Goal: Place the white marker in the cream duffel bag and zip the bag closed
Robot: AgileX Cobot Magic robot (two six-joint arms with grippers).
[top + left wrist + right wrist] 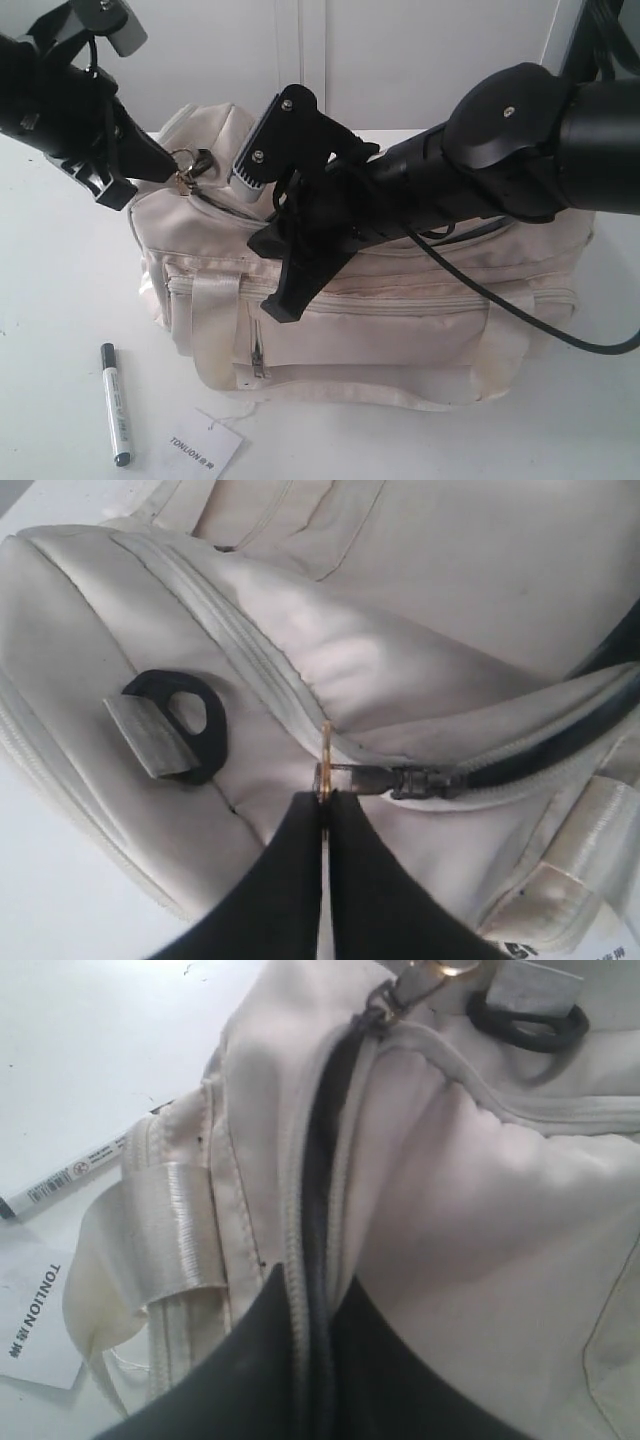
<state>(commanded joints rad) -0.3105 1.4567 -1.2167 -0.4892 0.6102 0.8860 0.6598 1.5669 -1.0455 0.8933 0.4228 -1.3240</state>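
White-barrelled marker (116, 404) with black cap lies on the white table (60, 300) in front of the soft cream fabric duffel bag (400, 320), beside a white paper tag (205, 445) and well apart from both grippers. The left gripper (325, 802) is pinched on the brass zipper pull (326, 765) at the bag's end. The right gripper (315, 1300) nips the top zipper seam, which is slightly parted.

I see the cream duffel bag (400, 330) sitting upright mid-scene, its top zipper (297, 1250) partly open, while the white marker (115, 405), black cap pointing far, lies flat outside it at near left.
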